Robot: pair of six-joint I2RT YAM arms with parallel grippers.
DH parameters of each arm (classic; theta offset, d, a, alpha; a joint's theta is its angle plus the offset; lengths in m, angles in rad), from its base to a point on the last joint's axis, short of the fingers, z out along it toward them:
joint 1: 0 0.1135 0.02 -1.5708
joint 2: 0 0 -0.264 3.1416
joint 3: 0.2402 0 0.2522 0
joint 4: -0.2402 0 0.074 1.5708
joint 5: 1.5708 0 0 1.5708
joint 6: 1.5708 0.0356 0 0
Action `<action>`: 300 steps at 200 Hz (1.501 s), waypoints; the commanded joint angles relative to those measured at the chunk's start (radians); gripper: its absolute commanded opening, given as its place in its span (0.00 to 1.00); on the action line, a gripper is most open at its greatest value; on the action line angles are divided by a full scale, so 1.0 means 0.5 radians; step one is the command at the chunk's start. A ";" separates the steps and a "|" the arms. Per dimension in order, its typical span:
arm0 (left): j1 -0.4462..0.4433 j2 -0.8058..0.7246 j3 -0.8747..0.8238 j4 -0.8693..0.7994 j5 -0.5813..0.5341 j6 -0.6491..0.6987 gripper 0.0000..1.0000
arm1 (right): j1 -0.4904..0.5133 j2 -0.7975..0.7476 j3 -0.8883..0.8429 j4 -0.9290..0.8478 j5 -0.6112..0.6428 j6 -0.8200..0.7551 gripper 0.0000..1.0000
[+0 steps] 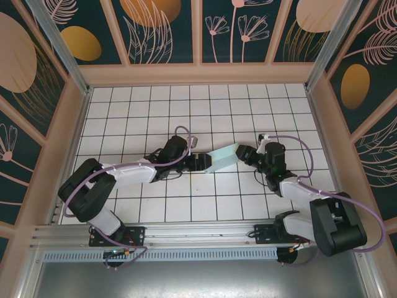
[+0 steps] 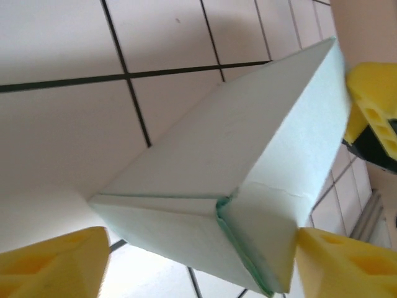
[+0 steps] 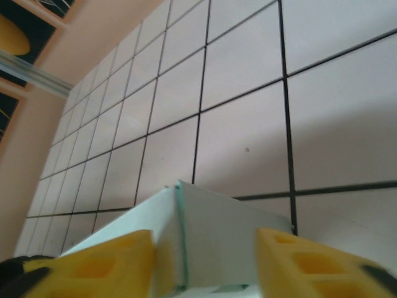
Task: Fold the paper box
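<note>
The paper box (image 1: 223,158) is a small pale mint-blue rectangular box lying slantwise on the white tiled floor between my two arms. My left gripper (image 1: 201,162) is at its lower-left end. In the left wrist view the box (image 2: 248,143) has its folded end between my yellow fingers (image 2: 62,261); the right finger touches its edge, the left stands a little off, so this gripper (image 2: 198,261) is open. My right gripper (image 1: 243,152) is opening at the upper-right end. In the right wrist view the box is between both yellow pads (image 3: 99,267), with the gripper (image 3: 205,261) about half open.
The white tiled floor (image 1: 186,112) is bordered by peach walls with dark floral panels (image 1: 161,25). An aluminium rail (image 1: 186,233) runs along the near edge by the arm bases. Lilac cables loop over both arms.
</note>
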 commanded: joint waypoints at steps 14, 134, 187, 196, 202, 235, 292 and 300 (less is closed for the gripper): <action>0.001 -0.077 0.257 -0.443 -0.263 0.499 0.92 | -0.030 -0.159 0.096 -0.233 0.009 -0.077 0.60; -0.099 0.228 0.871 -0.542 -0.006 1.852 0.96 | -0.288 -0.483 -0.016 -0.317 -0.091 -0.043 0.68; -0.170 0.662 1.309 -0.987 -0.040 2.018 0.84 | -0.344 -0.549 -0.078 -0.334 -0.119 -0.044 0.68; -0.181 0.704 1.359 -1.019 -0.047 2.028 0.81 | -0.348 -0.549 -0.081 -0.337 -0.119 -0.046 0.68; -0.187 0.730 1.383 -1.032 -0.054 2.028 0.79 | -0.351 -0.552 -0.081 -0.336 -0.119 -0.048 0.68; -0.193 0.803 1.443 -1.076 -0.046 2.038 0.65 | -0.359 -0.552 -0.082 -0.355 -0.116 -0.079 0.67; -0.195 0.813 1.451 -1.144 -0.125 2.071 0.36 | -0.368 -0.547 -0.101 -0.350 -0.119 -0.086 0.67; -0.195 0.794 1.437 -1.137 -0.168 2.077 0.33 | -0.368 -0.547 -0.105 -0.346 -0.122 -0.085 0.67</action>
